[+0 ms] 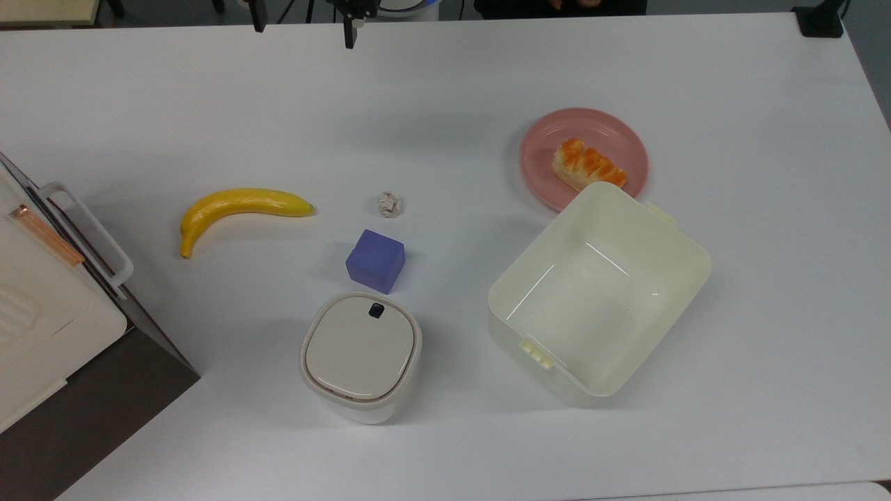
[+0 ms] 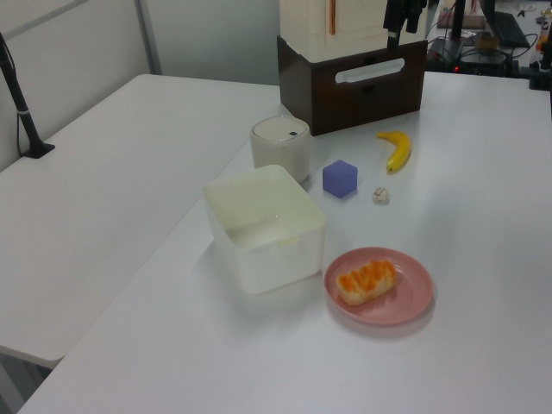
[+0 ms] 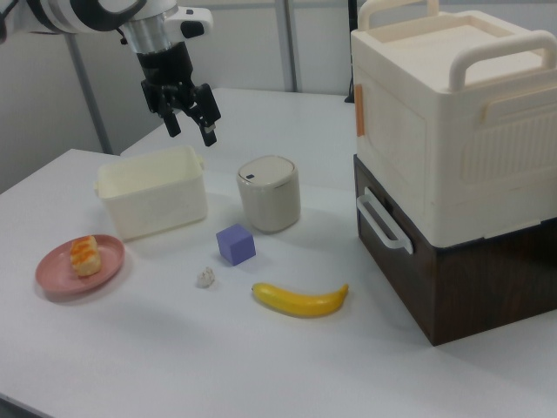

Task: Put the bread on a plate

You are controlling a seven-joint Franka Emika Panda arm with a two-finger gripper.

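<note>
Orange-brown loaf: the bread (image 1: 589,165) lies flat inside the plate (image 1: 539,158), glazed top up, resting wholly within the raised rim; judged as the task's end state.
Plate position: pink, on the table (image 1: 766,278) toward the far edge in the top view, its near rim just beside the tub (image 1: 686,259), whose corner overlaps it in the top view.
Gripper: the gripper (image 3: 192,126) hangs high above the table with fingers spread apart and nothing between them; well apart from the bread, which suggests release is complete.
Tub contents: cream, rectangular, open-topped, nothing visible inside.
Lidded canister: the canister (image 1: 360,348) stands upright near the table's near edge in the top view, lid on; contents hidden.
Loose items: the banana (image 1: 237,207), the purple cube (image 1: 376,260) and a small crumpled scrap (image 1: 390,204) lie in the table's middle, apart from one another and from the plate.
Stacked boxes: a cream handled case (image 3: 452,113) sits on a dark brown box (image 3: 470,279) at the table's left edge in the top view.
</note>
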